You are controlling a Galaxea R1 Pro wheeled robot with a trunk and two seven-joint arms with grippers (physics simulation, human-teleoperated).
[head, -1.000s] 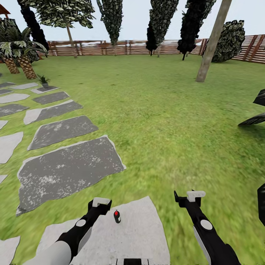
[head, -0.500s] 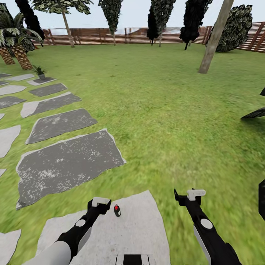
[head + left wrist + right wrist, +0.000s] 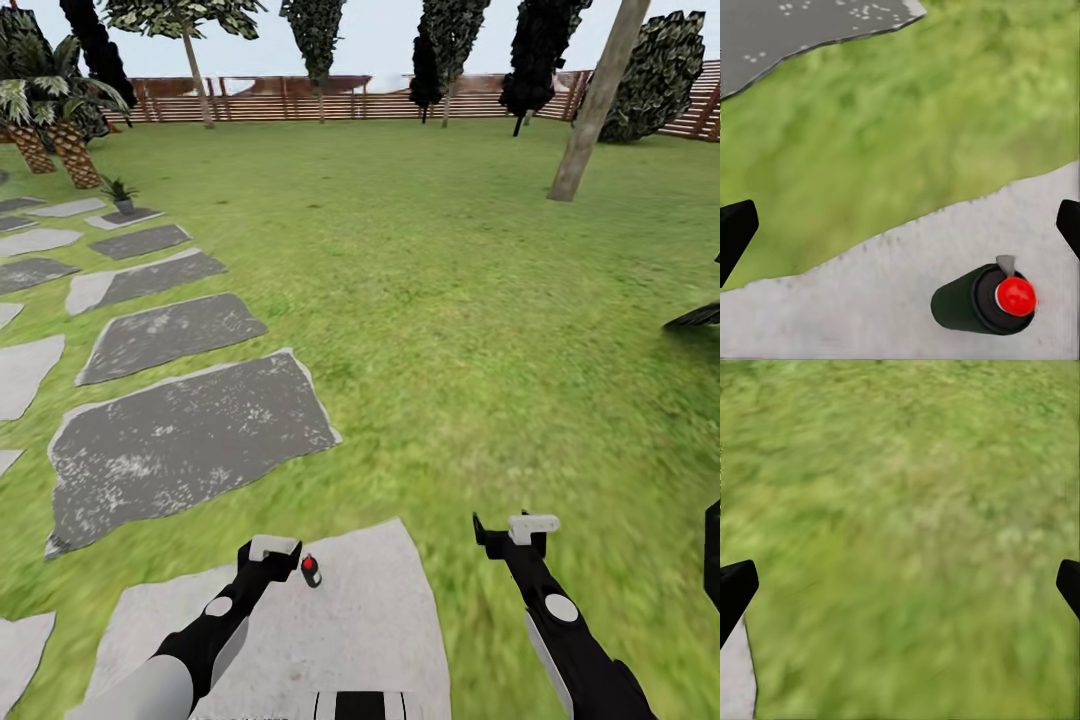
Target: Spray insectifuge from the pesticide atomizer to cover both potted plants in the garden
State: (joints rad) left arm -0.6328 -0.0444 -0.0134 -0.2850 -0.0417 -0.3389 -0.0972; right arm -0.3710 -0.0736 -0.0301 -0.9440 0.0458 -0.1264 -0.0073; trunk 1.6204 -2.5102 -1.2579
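I see the slim black pesticide atomizer with a red tip point(image 3: 311, 570) point(image 3: 986, 298) upright on a pale grey stepping stone point(image 3: 350, 630), just beside my left gripper point(image 3: 272, 550), fingers spread wide. Right gripper point(image 3: 520, 530) hangs wide over green lawn point(image 3: 480, 300), empty. One small green potted plant point(image 3: 121, 193) sits far off.

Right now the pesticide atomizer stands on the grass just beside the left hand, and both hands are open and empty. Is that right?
Not quite. The pesticide atomizer stands on the pale stepping stone, not on the grass, as the head and left wrist views show. The rest holds: it sits just beside the left hand, and both that and the right hand are open and empty.
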